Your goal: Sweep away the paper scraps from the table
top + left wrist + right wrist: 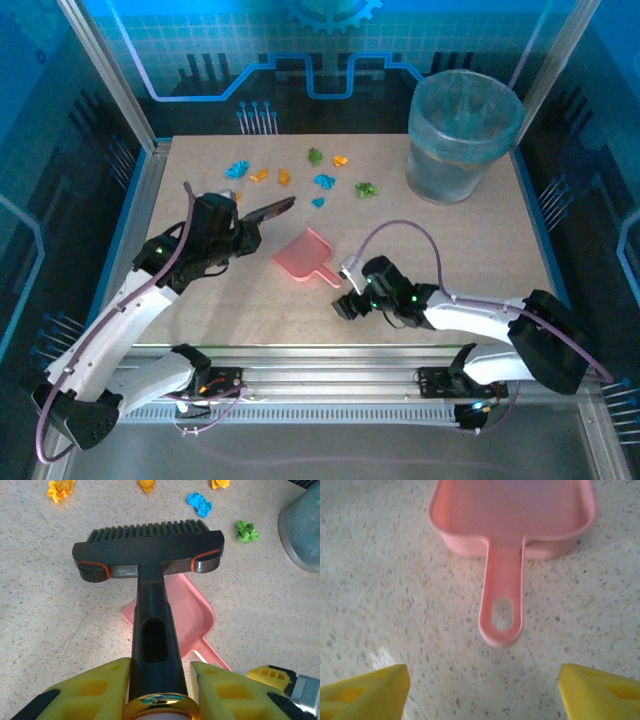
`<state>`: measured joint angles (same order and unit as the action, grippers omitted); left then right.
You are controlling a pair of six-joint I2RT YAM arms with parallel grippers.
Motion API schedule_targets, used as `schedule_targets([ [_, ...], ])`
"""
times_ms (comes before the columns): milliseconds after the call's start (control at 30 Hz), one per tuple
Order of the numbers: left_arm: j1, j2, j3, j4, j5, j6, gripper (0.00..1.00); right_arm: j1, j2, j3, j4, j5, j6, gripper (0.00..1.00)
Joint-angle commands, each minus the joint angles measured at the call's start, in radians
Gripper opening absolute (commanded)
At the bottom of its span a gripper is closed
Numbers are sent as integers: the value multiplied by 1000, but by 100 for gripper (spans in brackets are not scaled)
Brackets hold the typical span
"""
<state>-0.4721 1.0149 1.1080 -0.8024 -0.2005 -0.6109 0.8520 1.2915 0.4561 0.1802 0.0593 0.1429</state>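
Paper scraps (320, 181): about nine, upper centre | one pink dustpan (305, 256), one blue bin (460, 135) | left gripper (160, 690) clamped on brush (148, 547); right gripper (480, 687) apart | beige speckled table (480, 250), blue walls.

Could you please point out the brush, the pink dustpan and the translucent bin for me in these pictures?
brush (150, 545): left wrist view, on the dark head just below the bristles.
pink dustpan (502, 587): right wrist view, on the middle of its handle.
translucent bin (455, 160): top external view, on its front wall.
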Motion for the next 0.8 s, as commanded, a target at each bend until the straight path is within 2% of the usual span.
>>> schedule_targets([
  [0, 10, -6, -7, 75, 56, -5, 0, -8, -39, -79, 295, -45, -20, 85],
  [67, 12, -6, -13, 80, 68, -10, 0, -30, -35, -68, 269, -125, -47, 84],
  [133, 12, -5, -18, 84, 77, -16, 0, -49, -9, -79, 326, -194, -58, 81],
  [233, 13, 0, -26, 91, 91, -25, 0, -53, 62, -76, 418, -205, -71, 78],
  [467, 13, -12, -38, 92, 88, -25, 0, -45, 215, -40, 547, -156, -123, 72],
  [767, 22, -13, -48, 97, 85, -16, 0, -40, 327, -5, 645, -76, -151, 69],
])
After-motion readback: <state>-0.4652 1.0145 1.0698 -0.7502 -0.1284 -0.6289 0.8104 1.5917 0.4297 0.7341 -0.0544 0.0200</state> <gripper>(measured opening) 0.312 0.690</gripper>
